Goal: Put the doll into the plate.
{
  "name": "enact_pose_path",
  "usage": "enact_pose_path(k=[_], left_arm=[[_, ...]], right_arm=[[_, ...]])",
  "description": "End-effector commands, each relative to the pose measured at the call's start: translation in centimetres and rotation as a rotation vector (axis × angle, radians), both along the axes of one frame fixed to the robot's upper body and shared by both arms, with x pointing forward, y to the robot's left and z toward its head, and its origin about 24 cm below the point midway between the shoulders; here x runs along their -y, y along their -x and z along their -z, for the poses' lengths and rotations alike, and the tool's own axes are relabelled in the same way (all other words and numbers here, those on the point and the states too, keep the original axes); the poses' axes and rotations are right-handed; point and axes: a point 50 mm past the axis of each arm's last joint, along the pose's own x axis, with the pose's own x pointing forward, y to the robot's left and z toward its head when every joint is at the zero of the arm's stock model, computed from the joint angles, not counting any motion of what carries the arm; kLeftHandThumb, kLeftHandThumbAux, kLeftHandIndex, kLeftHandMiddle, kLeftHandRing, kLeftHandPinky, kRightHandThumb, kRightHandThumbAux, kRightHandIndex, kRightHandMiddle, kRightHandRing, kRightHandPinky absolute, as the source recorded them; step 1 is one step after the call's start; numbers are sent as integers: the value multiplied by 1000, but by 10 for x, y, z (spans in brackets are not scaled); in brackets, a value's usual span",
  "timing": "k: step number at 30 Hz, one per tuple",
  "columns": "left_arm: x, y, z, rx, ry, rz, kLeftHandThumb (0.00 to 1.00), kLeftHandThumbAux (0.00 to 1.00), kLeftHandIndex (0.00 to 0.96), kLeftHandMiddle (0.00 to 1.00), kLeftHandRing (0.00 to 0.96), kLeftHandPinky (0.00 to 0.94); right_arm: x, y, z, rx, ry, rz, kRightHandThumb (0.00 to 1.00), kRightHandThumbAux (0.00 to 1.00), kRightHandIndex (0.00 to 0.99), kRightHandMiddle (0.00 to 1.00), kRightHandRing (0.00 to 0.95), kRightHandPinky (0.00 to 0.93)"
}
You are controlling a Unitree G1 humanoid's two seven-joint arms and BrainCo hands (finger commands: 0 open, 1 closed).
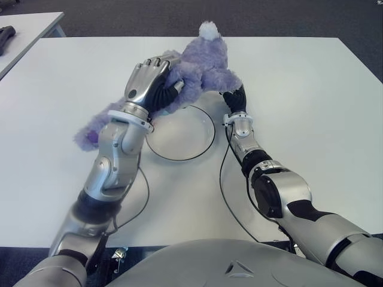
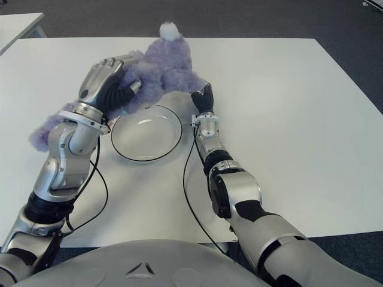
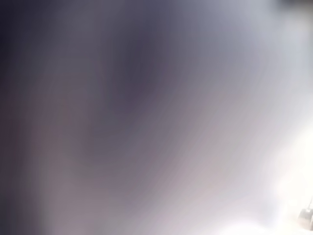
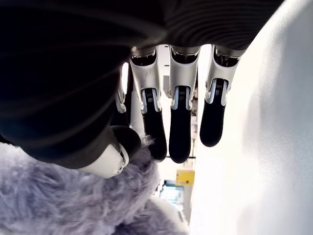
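A purple plush doll (image 1: 203, 75) with a white tuft hangs over the far rim of the clear, dark-rimmed plate (image 1: 182, 136) on the white table (image 1: 299, 107). My left hand (image 1: 149, 81) is shut on the doll's body from the left, and one furry limb (image 1: 88, 133) trails behind the forearm. The left wrist view shows only a close purple-grey blur. My right hand (image 1: 235, 95) stands just right of the plate under the doll's right side. Its fingers (image 4: 179, 132) are straight and spread, and the thumb touches the fur (image 4: 63, 200).
Black cables (image 1: 222, 179) loop across the table on both sides of the plate. A second white table (image 1: 30, 27) with a dark object (image 1: 6, 36) stands at the far left. Dark carpet lies beyond the table's far edge.
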Motion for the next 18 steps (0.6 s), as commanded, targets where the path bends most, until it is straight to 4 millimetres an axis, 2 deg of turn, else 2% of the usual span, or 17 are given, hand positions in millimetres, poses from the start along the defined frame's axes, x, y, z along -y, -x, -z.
enact_pose_path(k=[1,18], left_arm=[[5,5,20,-96,68,5,745,694,443,835,836,833],[5,12,52,-120,173,-48,746,695,442,848,849,834]], right_arm=[[14,66,98,-402,24,37,695,736,416,377,362,334],[15,66,99,-408,30,35,692,738,414,371,360,335]])
